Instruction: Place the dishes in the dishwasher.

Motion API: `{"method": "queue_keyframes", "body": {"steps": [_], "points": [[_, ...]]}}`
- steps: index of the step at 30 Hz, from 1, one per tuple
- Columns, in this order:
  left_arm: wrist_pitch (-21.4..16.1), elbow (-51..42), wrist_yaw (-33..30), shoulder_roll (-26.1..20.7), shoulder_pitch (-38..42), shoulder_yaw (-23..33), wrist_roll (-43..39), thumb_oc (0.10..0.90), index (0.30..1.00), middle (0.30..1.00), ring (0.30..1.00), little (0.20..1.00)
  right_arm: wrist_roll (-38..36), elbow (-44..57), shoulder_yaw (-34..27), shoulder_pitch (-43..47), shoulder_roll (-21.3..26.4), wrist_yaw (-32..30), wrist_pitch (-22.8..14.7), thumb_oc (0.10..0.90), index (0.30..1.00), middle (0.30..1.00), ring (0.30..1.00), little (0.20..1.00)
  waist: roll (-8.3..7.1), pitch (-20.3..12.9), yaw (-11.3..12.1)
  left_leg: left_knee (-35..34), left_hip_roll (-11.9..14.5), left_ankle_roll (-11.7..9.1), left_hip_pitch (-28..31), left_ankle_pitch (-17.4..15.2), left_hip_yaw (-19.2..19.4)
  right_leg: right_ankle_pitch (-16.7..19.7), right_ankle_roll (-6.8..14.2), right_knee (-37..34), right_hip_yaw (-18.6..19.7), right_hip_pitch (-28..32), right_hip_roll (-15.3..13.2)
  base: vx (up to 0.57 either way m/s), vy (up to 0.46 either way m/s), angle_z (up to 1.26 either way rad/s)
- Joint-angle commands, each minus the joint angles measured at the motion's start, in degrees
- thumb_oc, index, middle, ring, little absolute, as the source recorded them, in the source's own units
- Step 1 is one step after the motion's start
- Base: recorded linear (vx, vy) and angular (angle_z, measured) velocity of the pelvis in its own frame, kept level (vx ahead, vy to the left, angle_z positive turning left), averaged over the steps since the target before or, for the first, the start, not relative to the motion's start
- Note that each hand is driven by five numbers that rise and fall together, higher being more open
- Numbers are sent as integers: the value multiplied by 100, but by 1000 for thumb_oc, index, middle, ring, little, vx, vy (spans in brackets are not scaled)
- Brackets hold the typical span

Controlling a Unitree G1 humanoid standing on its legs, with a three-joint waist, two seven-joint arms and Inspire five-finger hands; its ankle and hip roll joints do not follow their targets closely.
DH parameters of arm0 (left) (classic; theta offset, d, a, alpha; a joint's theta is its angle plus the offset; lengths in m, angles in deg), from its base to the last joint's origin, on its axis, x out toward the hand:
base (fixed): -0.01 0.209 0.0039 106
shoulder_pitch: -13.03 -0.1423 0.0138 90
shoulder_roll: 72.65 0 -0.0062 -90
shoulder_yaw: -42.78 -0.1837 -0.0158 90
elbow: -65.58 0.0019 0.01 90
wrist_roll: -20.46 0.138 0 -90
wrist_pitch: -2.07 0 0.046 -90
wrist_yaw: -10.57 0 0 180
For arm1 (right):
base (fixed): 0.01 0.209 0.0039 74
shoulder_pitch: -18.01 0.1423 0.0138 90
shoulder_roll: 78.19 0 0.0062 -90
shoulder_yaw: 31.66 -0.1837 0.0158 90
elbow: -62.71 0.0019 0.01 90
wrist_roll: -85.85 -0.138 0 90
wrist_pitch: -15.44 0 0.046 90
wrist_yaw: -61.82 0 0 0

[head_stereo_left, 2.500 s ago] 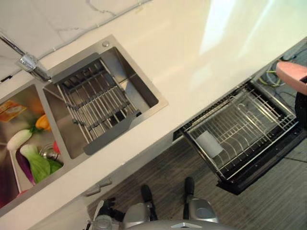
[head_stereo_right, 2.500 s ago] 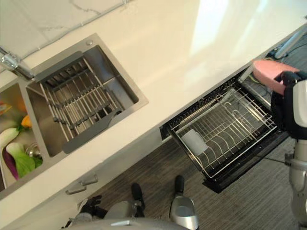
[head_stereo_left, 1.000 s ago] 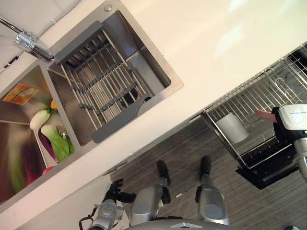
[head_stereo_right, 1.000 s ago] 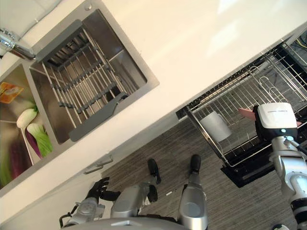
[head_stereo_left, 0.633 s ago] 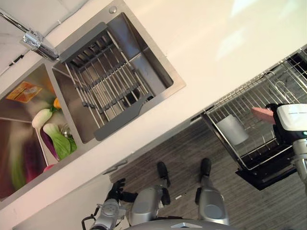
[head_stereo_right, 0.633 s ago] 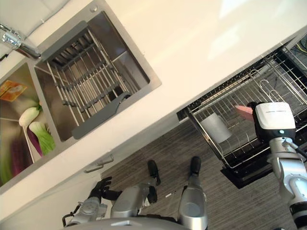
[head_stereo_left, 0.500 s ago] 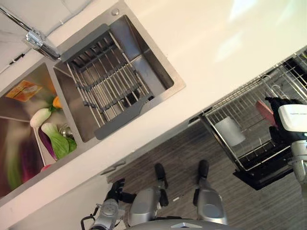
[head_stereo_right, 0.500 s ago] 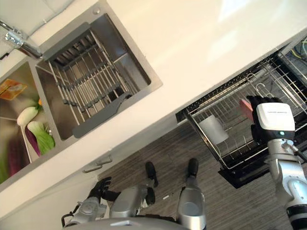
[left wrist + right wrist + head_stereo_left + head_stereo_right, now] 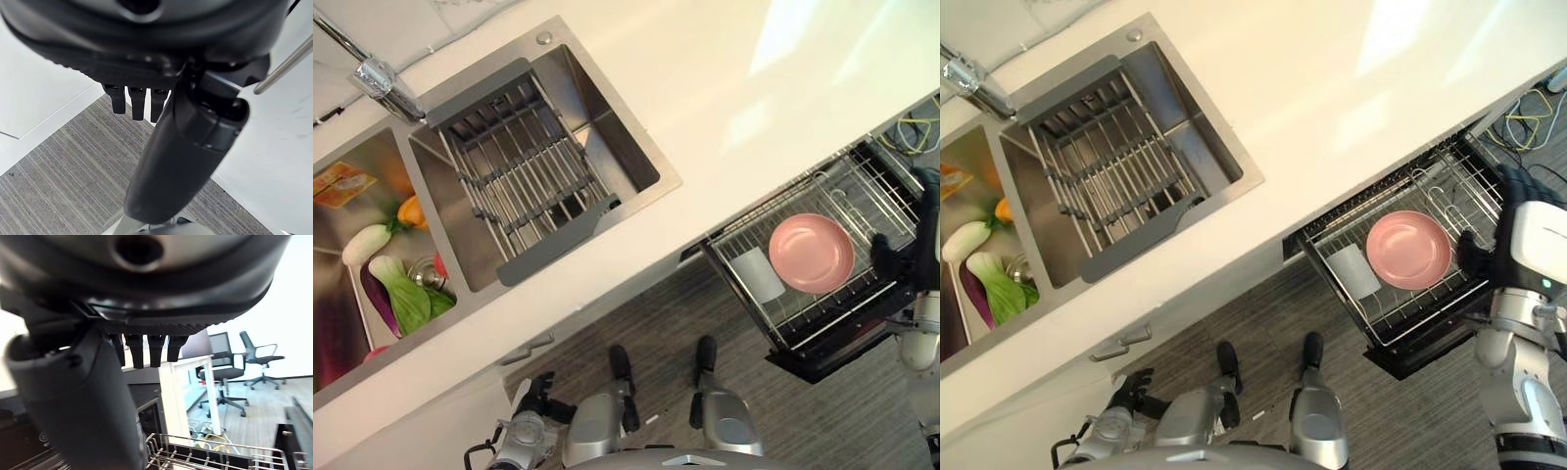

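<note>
Now pink plate [image 9: 811, 254] in dishwasher rack [image 9: 850, 323]

I'm looking down at a kitchen set up inside an office-type room. A pale stone desk [image 9: 705, 88] runs across the frame, with a steel double sink [image 9: 597, 127] at upper left, a faucet [image 9: 377, 76] above it and a grey drying rack [image 9: 519, 191] across one basin. Vegetables [image 9: 386, 284] lie in the other basin at far left. At right a dishwasher rack [image 9: 822, 304] is pulled out. The right wrist view shows office chairs [image 9: 225, 367] on a wood-look floor.
</note>
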Motion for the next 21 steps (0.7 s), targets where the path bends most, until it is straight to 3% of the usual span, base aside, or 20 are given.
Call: {"method": "queue_keyframes", "body": {"steps": [1, 4, 11, 12, 13, 19, 21], "points": [[37, 337, -259, -1, 206, 35, 55, 800, 900, 900, 900, 900, -849, -230, -1012, -67, 260, -840, 305, 800, 900, 900, 900, 900, 22, -419, -47, 326, 473, -445, -157, 23, -251, -570, 376, 566, 43, -2, -172, 0, 0, 0], [119, 310, -297, 35, 233, 104, -54, 800, 900, 900, 900, 900, -1555, -644, -1304, -54, -111, -1091, 393, 800, 900, 900, 900, 900, 88, -351, -109, 340, 439, -425, -254, 27, -277, -562, 366, 674, 92, -191, -197, -47, 21, -1], [189, 295, -303, 118, 210, 49, -122, 800, 900, 900, 900, 900, -1967, -1122, -1557, -205, -378, -1190, 562, 800, 900, 900, 900, 900, 296, -161, -202, 346, 389, -417, -416, 68, -256, -572, 352, 887, 177, -504, -258, -50, 41, -6], [198, 331, -315, 132, 231, 49, -145, 800, 900, 900, 900, 900, -1973, -1181, -1555, -201, -386, -1219, 578, 491, 436, 436, 436, 436, 316, -142, -209, 340, 380, -418, -425, 74, -247, -575, 353, 903, 189, -525, -264, 0, 0, 0], [191, 329, -320, 141, 234, 49, -165, 800, 900, 900, 900, 900, -1968, -1226, -1516, -226, -415, -1180, 579, 400, 300, 300, 300, 300, 335, -118, -214, 339, 376, -416, -430, 77, -246, -577, 354, 918, 195, -542, -270, -20, 8, -5], [159, 332, -329, 184, 277, 33, -298, 800, 900, 900, 900, 900, -1976, -1343, -1131, -6, -438, -915, 485, 400, 300, 300, 300, 300, 406, 32, -221, 398, 355, -411, -510, 94, -243, -588, 362, 1052, 213, -662, -320, -37, 3, -3], [127, 264, -302, 205, 321, -108, -308, 800, 900, 900, 900, 900, -1851, -1408, -603, 411, -298, -710, 422, 400, 300, 300, 300, 300, 475, 128, -167, 459, 340, -401, -545, 93, -248, -594, 364, 1143, 215, -711, -354, -47, -4, -2]]}}
